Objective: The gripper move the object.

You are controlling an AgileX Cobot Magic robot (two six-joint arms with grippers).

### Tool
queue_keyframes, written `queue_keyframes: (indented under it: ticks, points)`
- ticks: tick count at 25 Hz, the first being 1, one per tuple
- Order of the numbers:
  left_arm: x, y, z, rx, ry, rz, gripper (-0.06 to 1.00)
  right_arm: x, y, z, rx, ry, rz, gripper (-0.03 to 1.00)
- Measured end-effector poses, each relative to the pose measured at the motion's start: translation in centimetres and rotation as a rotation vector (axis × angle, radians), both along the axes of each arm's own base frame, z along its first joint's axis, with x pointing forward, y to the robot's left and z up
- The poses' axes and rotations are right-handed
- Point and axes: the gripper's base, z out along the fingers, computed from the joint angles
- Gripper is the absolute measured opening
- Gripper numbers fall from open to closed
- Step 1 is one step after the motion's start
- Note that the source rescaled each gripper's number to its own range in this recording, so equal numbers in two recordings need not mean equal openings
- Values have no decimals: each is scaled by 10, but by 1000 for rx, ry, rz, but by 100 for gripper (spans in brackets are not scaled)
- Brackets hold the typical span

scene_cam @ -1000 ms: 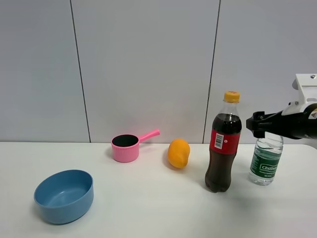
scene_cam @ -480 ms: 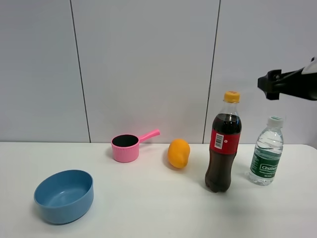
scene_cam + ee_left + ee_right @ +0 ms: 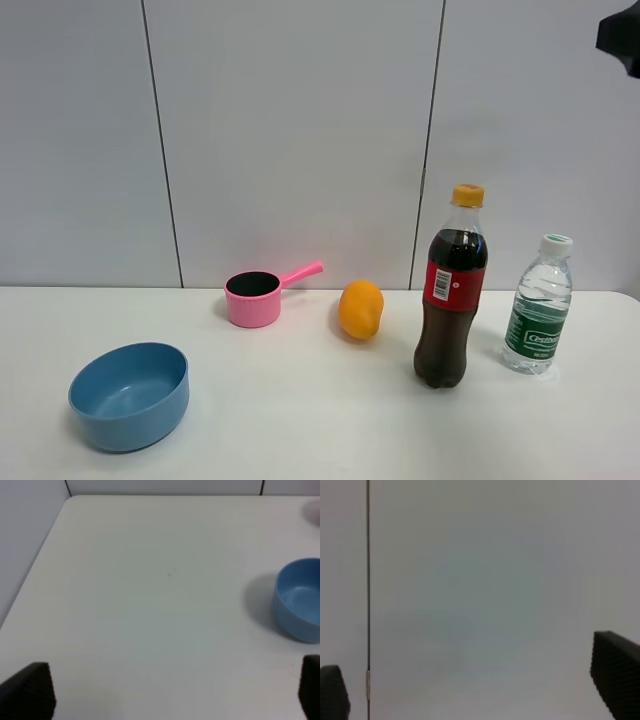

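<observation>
At the upper right corner of the exterior frame, the right gripper (image 3: 622, 38) is held high, jaws spread wide and empty, leaving the water bottle (image 3: 538, 305) free-standing at lower right beside the cola bottle (image 3: 450, 288).

Cola bottle (image 3: 451, 290) stood on the table (image 3: 300, 420) as my landmark. Water bottle (image 3: 538, 305) stood just to its right, apart. Mango (image 3: 360, 308) sat left of it, slightly behind; saucepan (image 3: 254, 297) farther left; bowl (image 3: 129, 394) far left, in front.
</observation>
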Motion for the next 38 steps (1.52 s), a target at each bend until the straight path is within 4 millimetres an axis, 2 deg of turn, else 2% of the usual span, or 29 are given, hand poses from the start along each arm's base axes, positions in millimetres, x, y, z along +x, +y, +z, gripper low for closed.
queue_keyframes:
  ticks: [6,10,13,20,32,38]
  points:
    - [0,0,0,0,0,0,100,-42,-2,36,-6,67,10,99]
    - [0,0,0,0,0,0,100,-74,-4,51,-9,105,16,99]
    - [0,0,0,-1,0,-1,100,-98,-6,54,-14,154,21,99]
    - [0,0,0,-1,0,-1,100,-143,-9,48,20,246,19,99]
    - [0,0,0,-1,0,-1,100,-180,-6,14,96,632,67,99]
    - [0,0,0,-1,0,-1,100,-202,-7,8,96,651,70,99]
